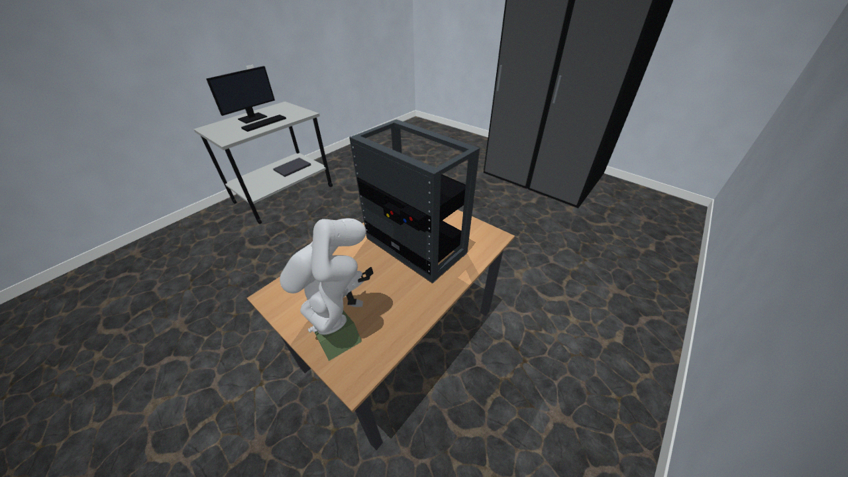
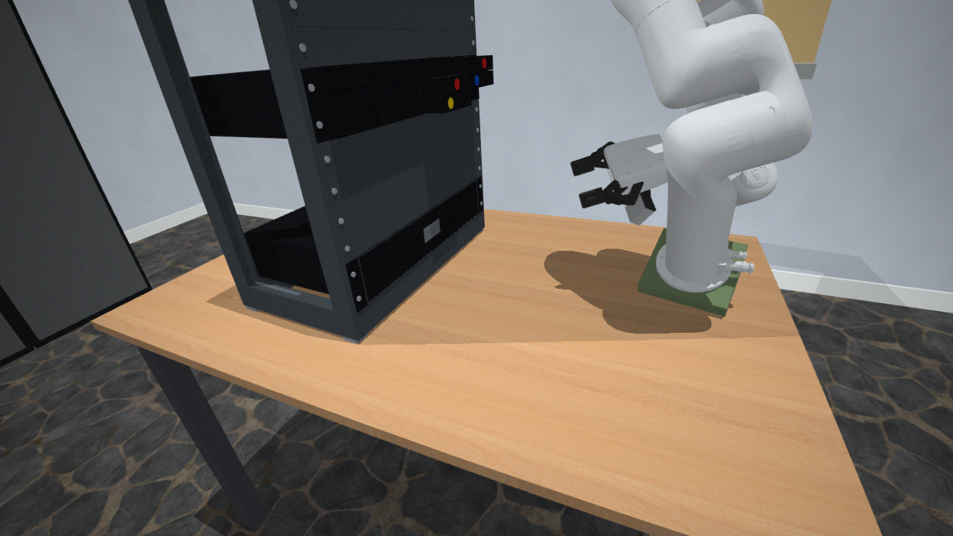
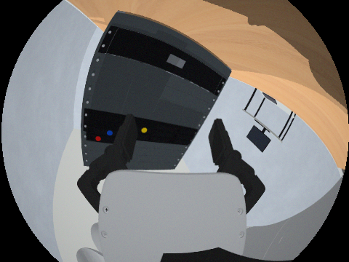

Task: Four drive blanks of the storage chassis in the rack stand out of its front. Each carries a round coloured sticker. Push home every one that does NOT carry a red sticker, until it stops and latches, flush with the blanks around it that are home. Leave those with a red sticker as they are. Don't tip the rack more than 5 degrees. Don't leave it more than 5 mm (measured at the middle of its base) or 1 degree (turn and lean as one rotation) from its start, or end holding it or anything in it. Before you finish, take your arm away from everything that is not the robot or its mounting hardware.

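A dark rack (image 1: 413, 195) stands on the wooden table, and it also shows in the exterior view (image 2: 346, 159) and the wrist view (image 3: 150, 97). A black storage chassis (image 2: 393, 93) sits about halfway up its front. Four blanks stand out of it: one with a yellow sticker (image 2: 450, 102), one with a blue sticker (image 2: 476, 80), and two with red stickers (image 2: 456, 83) (image 2: 483, 62). The wrist view shows the yellow sticker (image 3: 144, 130), the blue sticker (image 3: 110, 133) and one red sticker (image 3: 98, 139). My gripper (image 2: 590, 181) is open and empty, well short of the rack and lower than the chassis.
The arm's base sits on a green plate (image 2: 692, 283) near the table's end. A second black unit (image 2: 416, 240) fills the rack's bottom. A desk with a monitor (image 1: 254, 127) and a tall dark cabinet (image 1: 563, 89) stand off the table.
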You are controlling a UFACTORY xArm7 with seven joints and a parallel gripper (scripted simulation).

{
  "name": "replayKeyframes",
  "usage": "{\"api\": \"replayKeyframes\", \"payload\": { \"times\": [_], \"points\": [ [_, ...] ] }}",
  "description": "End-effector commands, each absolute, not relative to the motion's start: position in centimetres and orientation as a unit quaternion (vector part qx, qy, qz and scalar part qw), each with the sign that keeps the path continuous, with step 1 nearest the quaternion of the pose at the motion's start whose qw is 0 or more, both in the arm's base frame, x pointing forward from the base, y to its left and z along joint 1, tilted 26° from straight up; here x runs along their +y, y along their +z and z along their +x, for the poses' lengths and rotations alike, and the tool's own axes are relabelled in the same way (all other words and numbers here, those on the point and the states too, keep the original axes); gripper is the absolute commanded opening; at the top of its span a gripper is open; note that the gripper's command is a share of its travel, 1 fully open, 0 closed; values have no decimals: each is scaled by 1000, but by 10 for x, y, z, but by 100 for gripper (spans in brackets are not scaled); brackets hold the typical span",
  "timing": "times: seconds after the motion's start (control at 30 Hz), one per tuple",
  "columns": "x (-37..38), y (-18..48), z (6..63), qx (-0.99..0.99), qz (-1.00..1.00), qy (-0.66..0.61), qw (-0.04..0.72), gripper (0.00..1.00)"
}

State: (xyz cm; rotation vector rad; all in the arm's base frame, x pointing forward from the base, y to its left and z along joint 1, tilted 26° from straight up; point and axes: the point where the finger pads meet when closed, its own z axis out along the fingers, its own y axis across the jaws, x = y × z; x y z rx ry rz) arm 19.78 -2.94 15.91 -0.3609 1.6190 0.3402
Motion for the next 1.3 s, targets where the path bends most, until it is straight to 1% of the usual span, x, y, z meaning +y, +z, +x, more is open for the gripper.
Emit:
{"api": "replayKeyframes", "payload": {
  "times": [0.0,0.57,1.27],
  "points": [
    [-34,163,200,718,-136,162,663,100],
    [-56,188,210,713,5,239,659,100],
    [-56,188,210,713,5,239,659,100]
  ]
}}
